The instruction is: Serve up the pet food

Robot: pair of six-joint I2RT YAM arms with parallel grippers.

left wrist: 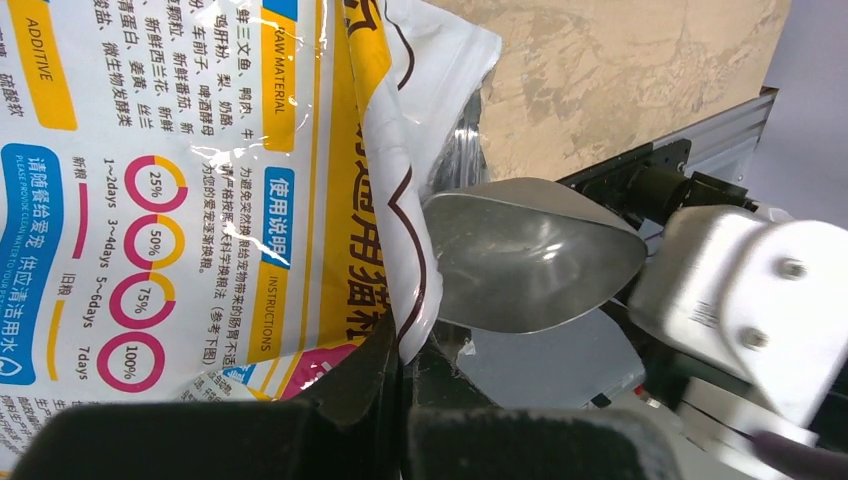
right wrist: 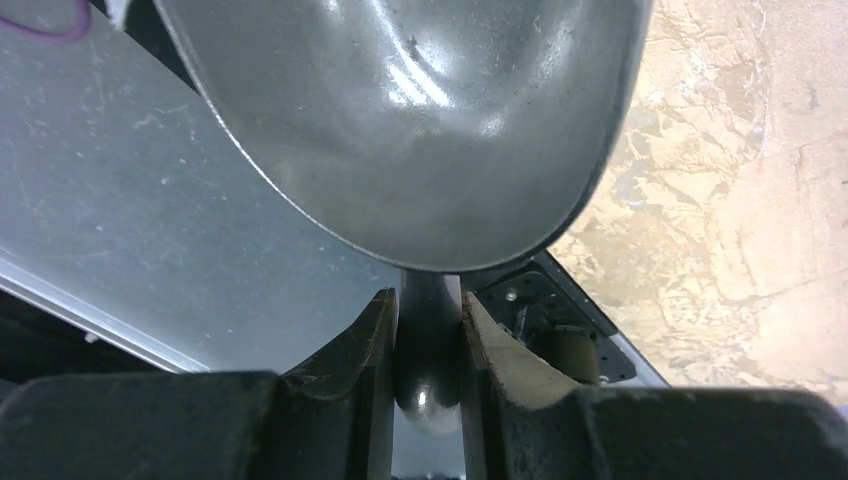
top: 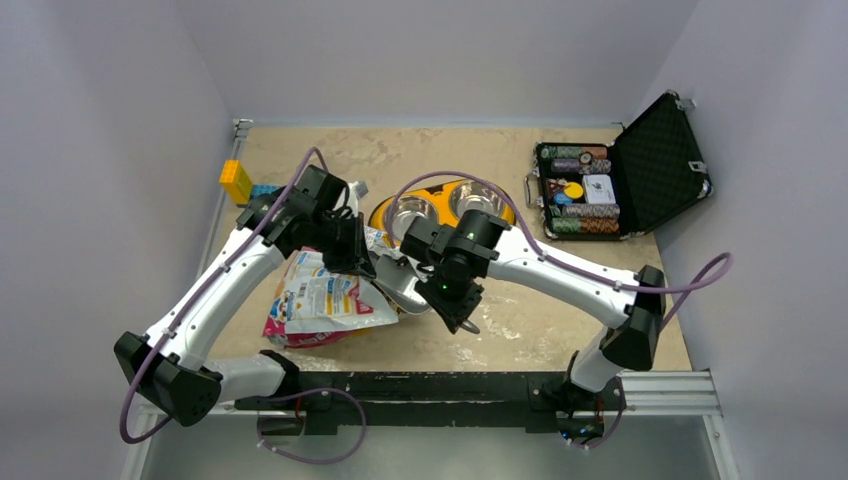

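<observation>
Right gripper (right wrist: 430,320) clamps the empty scoop (right wrist: 400,130) by its handle; left gripper (left wrist: 403,365) pinches the soft bag (left wrist: 200,200) at its mouth. Kibble is unseen, probably inside: loose, light, easily spilled, so it must be scooped.

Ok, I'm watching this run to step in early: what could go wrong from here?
The left pincer pinches only the thin edge of the bag; it might slip, letting the mouth sag shut. The right pincer clamps the scoop by its narrow rounded handle, so a loaded scoop could twist and spill short of the bowls.
</observation>
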